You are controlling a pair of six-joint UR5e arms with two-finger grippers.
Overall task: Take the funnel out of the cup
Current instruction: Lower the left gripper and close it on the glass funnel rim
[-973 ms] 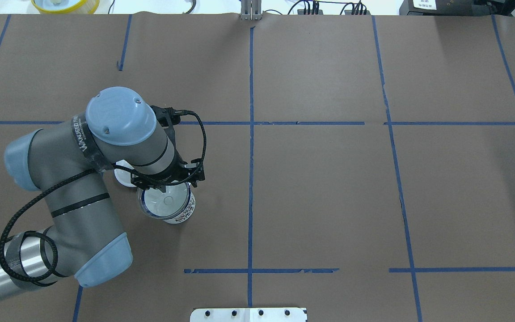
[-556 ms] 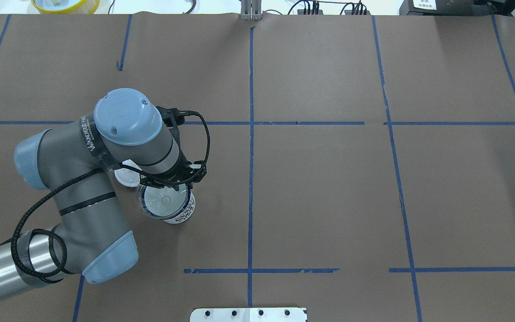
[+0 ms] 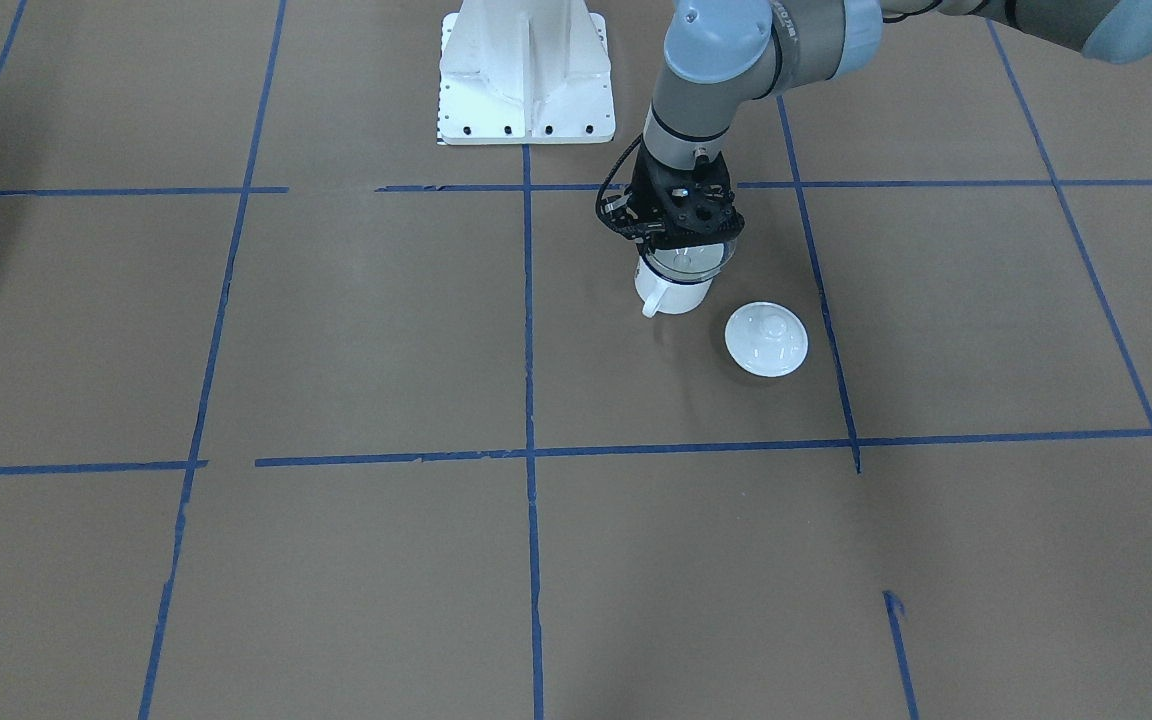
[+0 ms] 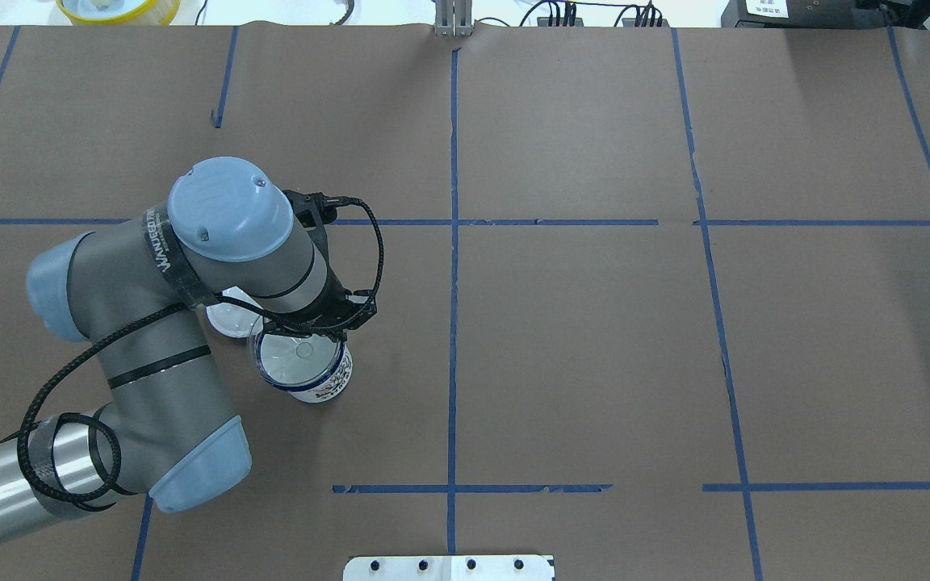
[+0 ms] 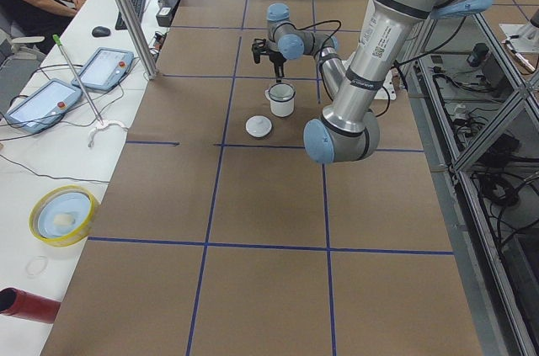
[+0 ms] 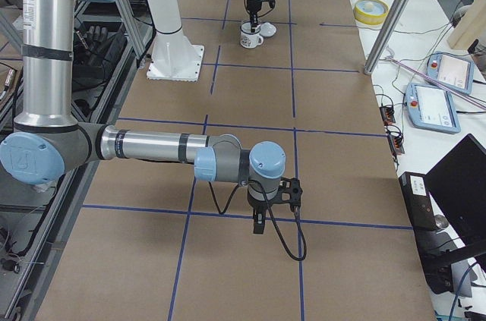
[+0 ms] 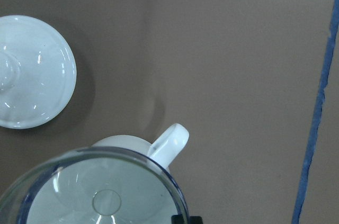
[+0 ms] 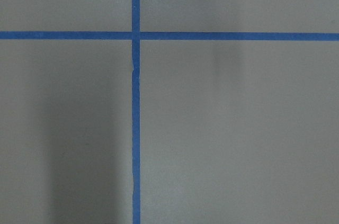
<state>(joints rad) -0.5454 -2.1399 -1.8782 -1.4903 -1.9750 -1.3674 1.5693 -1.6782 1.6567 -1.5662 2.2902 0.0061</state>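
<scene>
Toward the left half of the table [image 4: 594, 363], seen from overhead, the left gripper [image 4: 312, 329] reaches straight down. Its fingers pinch the rim of the funnel [image 4: 291, 367] at the rim's 2 o'clock edge. The funnel is clear plastic and sits in the mouth of the cup [image 4: 328, 387], a white mug. The rim is probably the grip point because it is the one part standing above the cup, and a straight upward pull should free the spout. A white lid [image 4: 231, 323] lies just beside the cup at its 10 o'clock. The right gripper [image 6: 258, 224] hangs above the table, well apart from the cup, and whether its fingers are parted or together cannot be told. Compared with a second ago, the left arm's wrist and elbow sit slightly toward 3 o'clock. The funnel's centre hole has shifted a little toward 12 o'clock. Cup and lid are unmoved.
</scene>
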